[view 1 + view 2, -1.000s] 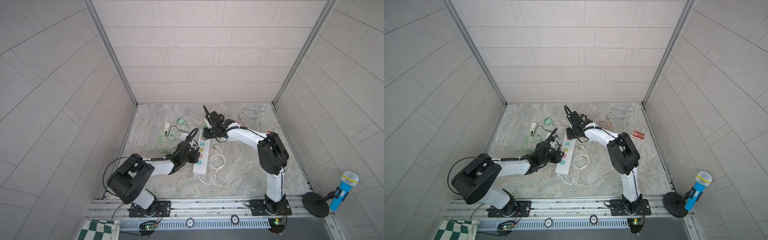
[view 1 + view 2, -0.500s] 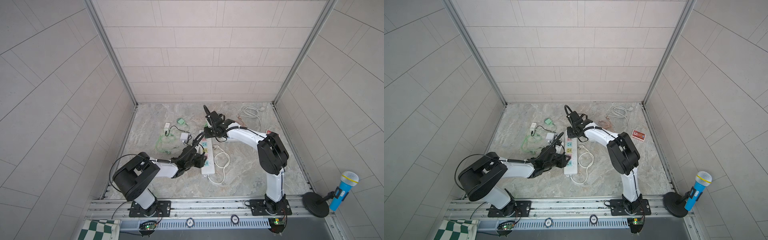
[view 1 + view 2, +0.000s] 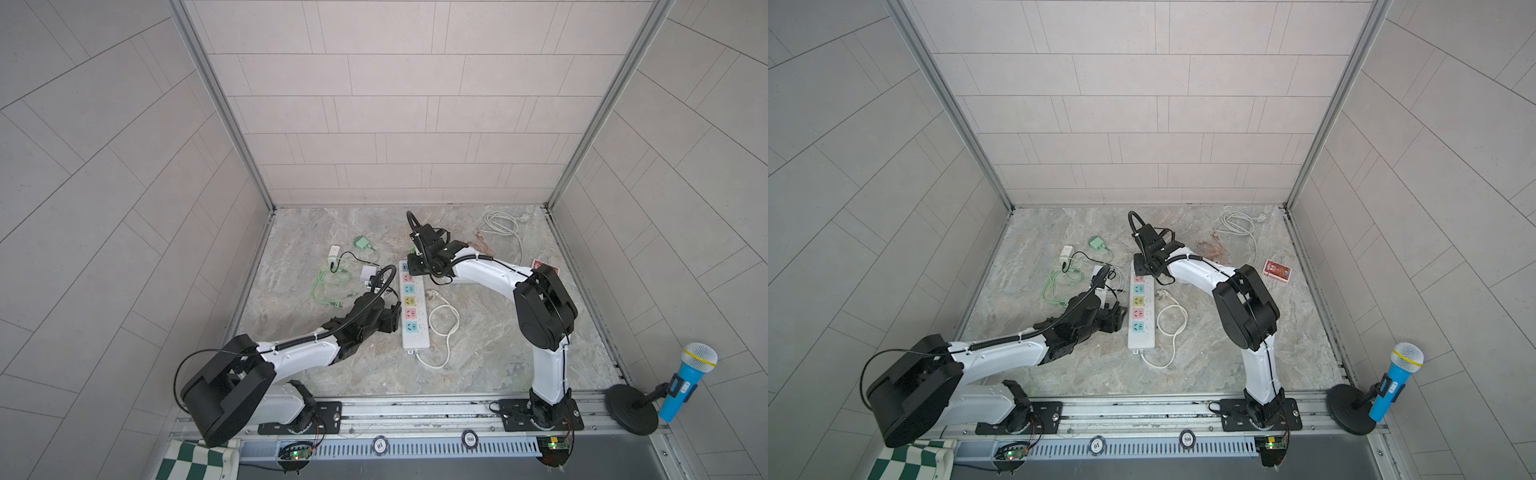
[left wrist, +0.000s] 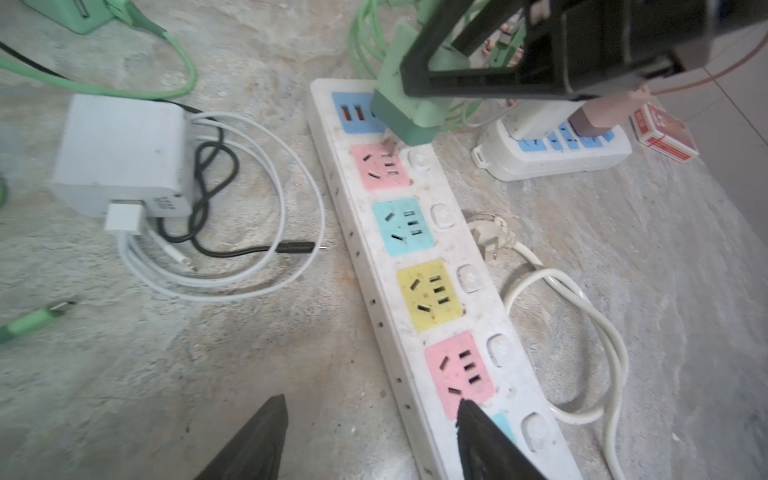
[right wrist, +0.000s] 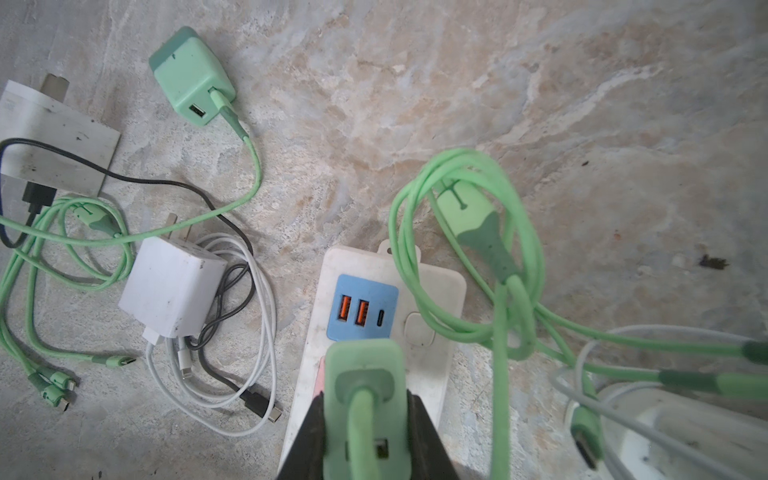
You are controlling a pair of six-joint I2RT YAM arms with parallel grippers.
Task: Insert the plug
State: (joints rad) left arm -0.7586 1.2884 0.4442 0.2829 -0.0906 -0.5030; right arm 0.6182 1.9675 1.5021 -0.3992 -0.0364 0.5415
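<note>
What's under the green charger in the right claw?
The white power strip, at its pink socket beside the blue USB panel. The green charger hides its own prongs, so whether they are in cannot be told.

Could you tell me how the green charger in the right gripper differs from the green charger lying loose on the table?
The gripped green charger is clamped in the right gripper; the loose green charger lies untouched. The gripped one hangs tilted over the power strip, by its end pink socket; the loose one rests on its side on the table, apart from the strip. Both are mint-green, boxy chargers.
</note>
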